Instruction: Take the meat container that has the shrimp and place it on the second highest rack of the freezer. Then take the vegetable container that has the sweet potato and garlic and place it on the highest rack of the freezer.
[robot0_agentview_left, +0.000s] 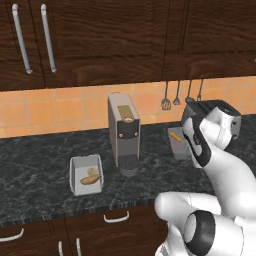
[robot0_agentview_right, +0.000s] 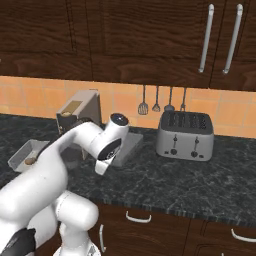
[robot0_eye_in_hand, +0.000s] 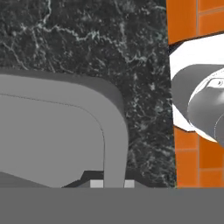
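Observation:
The meat container (robot0_agentview_left: 176, 148) is a grey tray on the dark counter right of the coffee machine, with the small orange shrimp (robot0_agentview_left: 175, 136) inside. My arm's hand hangs over its near right edge. In the hand view my gripper (robot0_eye_in_hand: 113, 184) is shut on the container's rim (robot0_eye_in_hand: 116, 131), which runs up between the two tips. The vegetable container (robot0_agentview_left: 86, 175) lies left of the coffee machine and holds the tan sweet potato (robot0_agentview_left: 89, 179) and a pale garlic piece. From the right base view it sits at the far left (robot0_agentview_right: 22, 152). The freezer is out of view.
A grey coffee machine (robot0_agentview_left: 123, 132) stands between the two containers. A silver toaster (robot0_agentview_right: 185, 134) sits to the right by the orange tiled wall. Utensils (robot0_agentview_right: 156, 102) hang above it. Dark cabinets (robot0_agentview_left: 100, 35) overhang the counter.

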